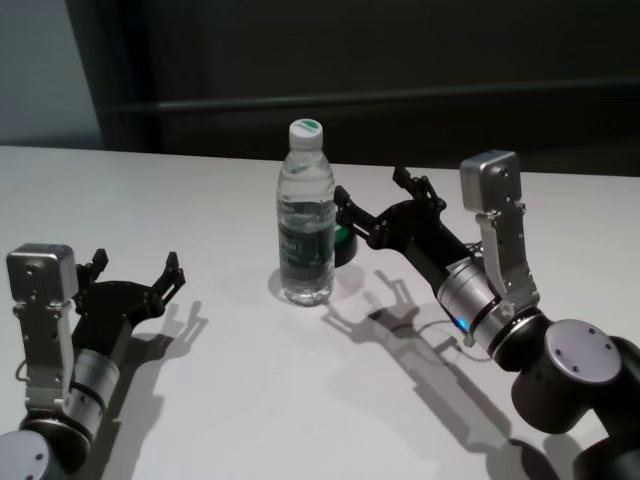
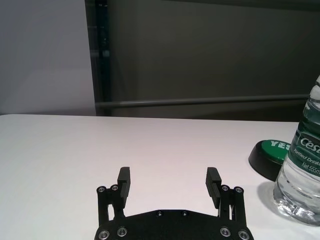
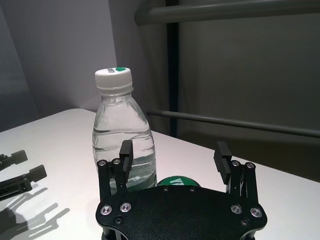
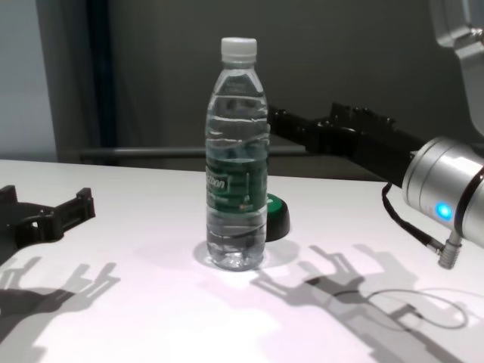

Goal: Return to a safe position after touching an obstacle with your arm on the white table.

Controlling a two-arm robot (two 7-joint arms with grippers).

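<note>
The white table (image 1: pixel 200 400) runs off frame below with open room lower centre, the bottle (image 1: pixel 306 215) stands upright mid-frame half hiding a green-topped puck (image 1: pixel 343 243), right gripper (image 1: pixel 385 200) beside it and left gripper (image 1: pixel 135 268) at lower left both wide open, empty.

White table (image 1: pixel 200 400), upright water bottle (image 1: pixel 306 215) near centre, low black green-topped puck (image 4: pixel 277 215) just behind it

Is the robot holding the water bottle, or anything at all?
No, nothing is held. The right gripper is open beside the bottle, not around it. The left gripper is open too, low over the white table.
</note>
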